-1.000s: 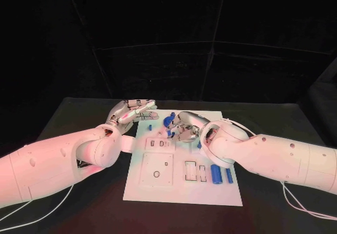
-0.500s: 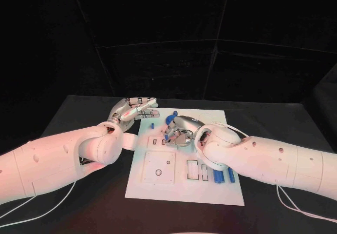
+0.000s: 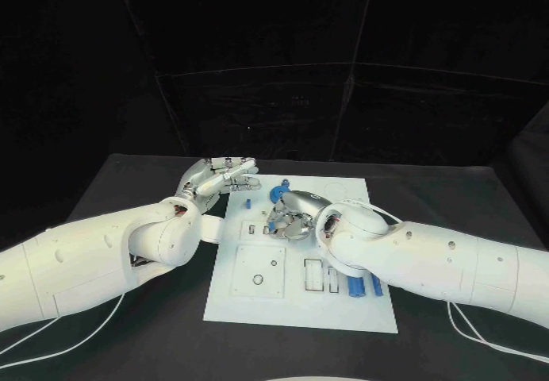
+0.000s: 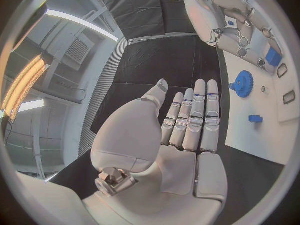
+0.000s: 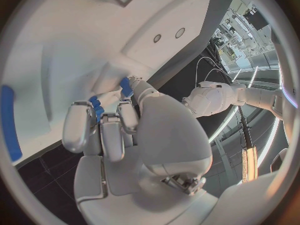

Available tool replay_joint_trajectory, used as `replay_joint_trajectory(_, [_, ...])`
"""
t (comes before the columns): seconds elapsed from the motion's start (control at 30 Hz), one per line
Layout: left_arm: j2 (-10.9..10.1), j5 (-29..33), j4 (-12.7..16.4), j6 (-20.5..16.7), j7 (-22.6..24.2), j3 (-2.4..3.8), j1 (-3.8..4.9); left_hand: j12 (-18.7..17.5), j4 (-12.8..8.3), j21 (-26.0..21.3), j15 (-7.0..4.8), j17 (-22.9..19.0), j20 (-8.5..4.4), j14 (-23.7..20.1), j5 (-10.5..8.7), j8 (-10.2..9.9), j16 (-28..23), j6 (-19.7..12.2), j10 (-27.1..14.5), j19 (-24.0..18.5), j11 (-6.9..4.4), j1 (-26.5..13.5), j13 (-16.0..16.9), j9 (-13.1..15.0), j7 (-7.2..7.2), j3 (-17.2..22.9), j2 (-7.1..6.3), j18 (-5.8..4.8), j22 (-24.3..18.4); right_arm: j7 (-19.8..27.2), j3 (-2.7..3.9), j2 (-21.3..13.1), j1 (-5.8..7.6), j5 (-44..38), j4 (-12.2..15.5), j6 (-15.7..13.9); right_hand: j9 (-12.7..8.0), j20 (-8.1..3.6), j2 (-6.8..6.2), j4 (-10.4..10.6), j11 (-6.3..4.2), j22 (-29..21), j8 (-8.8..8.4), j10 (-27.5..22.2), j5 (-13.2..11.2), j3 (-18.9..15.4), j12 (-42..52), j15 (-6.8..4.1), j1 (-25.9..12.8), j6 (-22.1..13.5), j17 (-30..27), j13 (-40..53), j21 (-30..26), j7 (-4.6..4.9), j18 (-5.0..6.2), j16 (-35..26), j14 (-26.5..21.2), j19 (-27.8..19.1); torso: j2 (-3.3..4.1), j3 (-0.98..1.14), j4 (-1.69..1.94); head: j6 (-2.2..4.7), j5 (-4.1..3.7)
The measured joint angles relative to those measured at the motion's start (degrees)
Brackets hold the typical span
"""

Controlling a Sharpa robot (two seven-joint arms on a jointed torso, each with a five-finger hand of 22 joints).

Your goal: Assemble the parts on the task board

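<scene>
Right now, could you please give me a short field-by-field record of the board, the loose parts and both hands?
board: white rectangular task board in the middle of the black table
left hand: silver left hand at the board's far left corner, fingers straight and together, holding nothing
right hand: silver right hand over the board's middle, fingers curled on a small blue part
gear: blue toothed gear on the board's far end
cylinders: two blue cylinders side by side near the board's right edge
</scene>
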Motion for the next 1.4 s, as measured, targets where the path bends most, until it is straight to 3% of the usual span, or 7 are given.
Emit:
replay_joint_trajectory(1.07, [0.23, 0.09, -0.37, 0.02, -0.18, 0.00, 0.00, 0.00, 0.00, 0.00, 0.00, 0.03, 0.00, 0.00, 0.00, 0.00, 0.00, 0.00, 0.00, 0.00, 0.00, 0.00, 0.00, 0.00, 0.00, 0.00, 0.00, 0.00, 0.01, -0.23, 0.26, -0.54, -0.30, -1.87, 0.35, 1.12, -0.06, 0.00, -0.84, -0.13, -0.01, -0.02, 0.00, 0.02, -0.31, 0.46, -0.23, 0.00, -0.84, 0.24, -0.02, -0.12, 0.00, -0.33, 0.00, 0.00, 0.00, 0.00, 0.00, -0.04, 0.00, -0.60, 0.13])
replay_joint_trajectory(1.2, [0.27, 0.10, -0.40, 0.03, -0.20, 0.00, 0.00, 0.00, 0.00, 0.00, 0.00, 0.03, 0.00, 0.00, 0.00, 0.00, 0.00, 0.00, 0.00, 0.00, 0.00, 0.00, 0.00, 0.00, 0.00, 0.00, 0.00, 0.00, 0.02, -0.42, 0.27, -0.54, -0.30, -2.09, 0.36, 1.38, -0.05, 0.00, -1.64, -0.13, 0.29, -0.17, -0.21, -0.91, -0.61, 0.47, -1.59, 0.00, -1.63, 0.21, -0.02, -1.20, 0.00, -0.31, 0.01, 0.00, 0.00, 0.00, 0.00, -0.04, 0.00, -0.67, 0.13])
replay_joint_trajectory(1.27, [0.28, 0.10, -0.42, 0.03, -0.20, -0.01, 0.00, 0.00, 0.00, 0.00, 0.00, 0.03, 0.00, 0.00, 0.00, 0.00, 0.00, 0.00, 0.00, 0.00, 0.00, 0.00, 0.00, 0.00, 0.00, 0.00, 0.00, 0.00, 0.02, -0.55, 0.26, -0.54, -0.30, -2.21, 0.36, 1.59, -0.01, 0.00, -2.26, -0.16, 0.41, -0.31, -0.68, -1.43, -0.60, 0.51, -2.32, 0.00, -2.27, -0.34, -0.02, -1.83, 0.00, 0.20, 0.01, 0.00, 0.00, 0.00, 0.00, -0.04, 0.01, -0.69, 0.13])
replay_joint_trajectory(1.4, [0.29, 0.11, -0.47, 0.03, -0.21, -0.01, -0.01, 0.00, 0.00, 0.00, 0.00, 0.03, 0.00, 0.00, 0.00, 0.00, 0.00, 0.00, 0.00, 0.00, 0.00, 0.00, 0.00, 0.00, 0.00, 0.00, 0.00, 0.00, 0.02, -0.76, 0.22, -0.54, -0.38, -2.47, 0.35, 1.94, -0.27, 0.00, -3.54, 0.00, 0.71, -0.44, -1.54, -1.74, 1.09, -0.33, -3.03, 0.00, -3.55, -1.84, -0.03, -2.54, 0.00, 0.73, 0.01, 0.00, 0.00, 0.00, 0.00, -0.04, 0.01, -0.75, 0.13])
